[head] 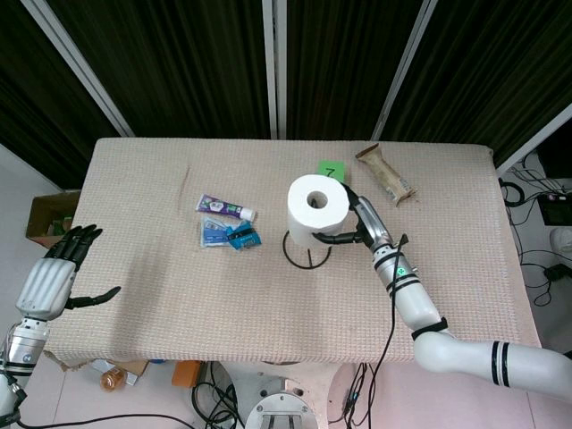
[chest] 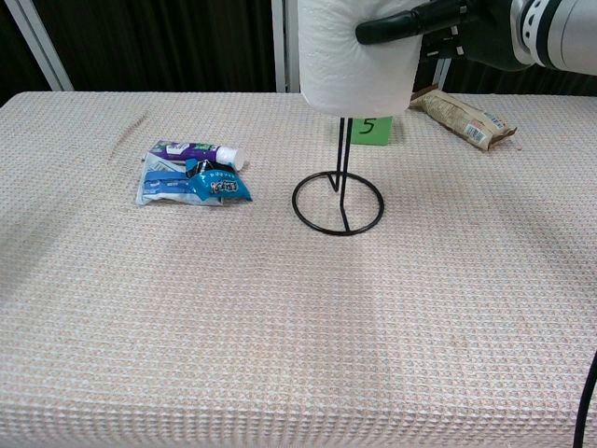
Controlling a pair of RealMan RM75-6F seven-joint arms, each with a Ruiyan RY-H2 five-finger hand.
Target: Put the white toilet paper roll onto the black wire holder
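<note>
Above the black wire holder [chest: 337, 203] my right hand [head: 357, 223] gripped the white toilet paper roll [head: 316, 211], its stem under the roll. Behind stood a green block [head: 331, 170] marked 5; toothpaste tube [chest: 194, 151] and blue packet [chest: 193, 187] lay left. My left hand [head: 55, 273] hung open off-table.

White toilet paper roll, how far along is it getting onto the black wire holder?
Done so far: the right hand has the white toilet paper roll threaded over the black wire holder. In hand: that hand grips the roll partway down the upright rod. Left: lower it to the ring base and let go. The left hand is idle.
</note>
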